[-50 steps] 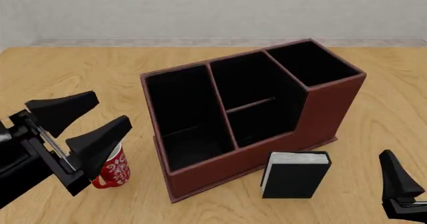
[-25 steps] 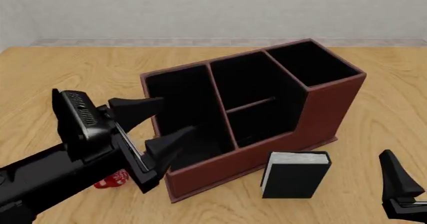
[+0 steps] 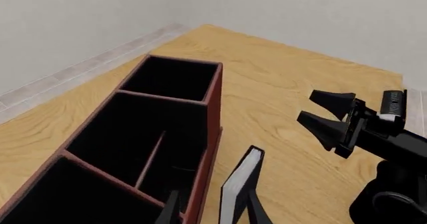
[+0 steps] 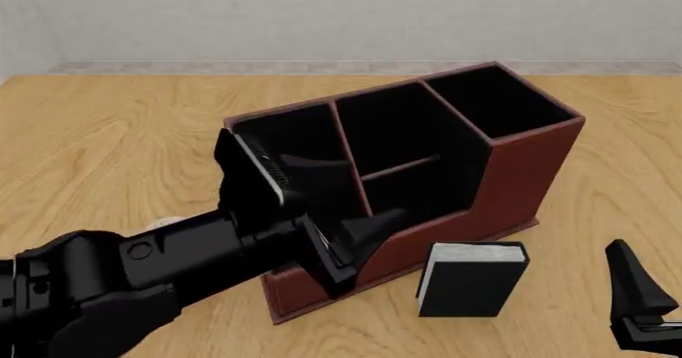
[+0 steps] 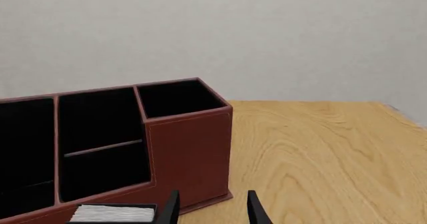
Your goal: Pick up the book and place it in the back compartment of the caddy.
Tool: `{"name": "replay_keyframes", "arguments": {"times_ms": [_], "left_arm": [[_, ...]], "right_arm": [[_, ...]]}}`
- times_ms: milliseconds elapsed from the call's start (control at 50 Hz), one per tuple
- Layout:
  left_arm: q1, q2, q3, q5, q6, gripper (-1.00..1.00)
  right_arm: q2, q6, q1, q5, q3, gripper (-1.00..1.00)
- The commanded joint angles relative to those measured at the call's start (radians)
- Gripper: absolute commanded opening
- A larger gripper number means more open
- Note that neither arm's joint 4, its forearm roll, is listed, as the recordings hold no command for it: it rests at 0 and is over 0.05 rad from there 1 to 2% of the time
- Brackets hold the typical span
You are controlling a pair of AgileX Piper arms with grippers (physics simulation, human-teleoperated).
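The book (image 4: 472, 280), standing upright just in front of the caddy (image 4: 533, 166), looks rigid and light, best pinched across its covers by the spread, empty left gripper (image 4: 343, 206).

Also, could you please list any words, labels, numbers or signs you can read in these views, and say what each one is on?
None can be read.
The book: plain black cover, white page edges, no title visible.
The caddy: bare reddish-brown walls, no label.
The left gripper and right gripper: plain black, no markings legible.
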Motion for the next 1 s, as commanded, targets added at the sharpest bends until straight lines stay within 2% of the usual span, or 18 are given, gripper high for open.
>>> {"name": "replay_keyframes", "arguments": {"times_ms": [20,320,620,680,760,1000], "left_arm": [[-0.024,0.114,-0.07,-0.006,0.002,1.0],[-0.038,0.235,-0.08,-0.051,0.029,1.0],[-0.039,0.299,-0.07,-0.082,0.033,1.0],[-0.037,0.318,-0.072,-0.082,0.068,1.0],[-0.037,0.317,-0.065,-0.089,0.051,1.0],[-0.055,0.366,-0.065,-0.106,0.059,1.0]], "right_arm": [[-0.001,-0.005,0.0,-0.002,0.0,1.0],[-0.001,-0.003,0.0,0.0,-0.002,1.0],[0.0,0.001,0.0,0.001,0.0,1.0],[0.0,-0.002,0.0,-0.001,0.0,1.0],[0.0,0.0,0.0,0.001,-0.001,1.0],[0.0,-0.003,0.0,-0.001,0.0,1.0]]}}
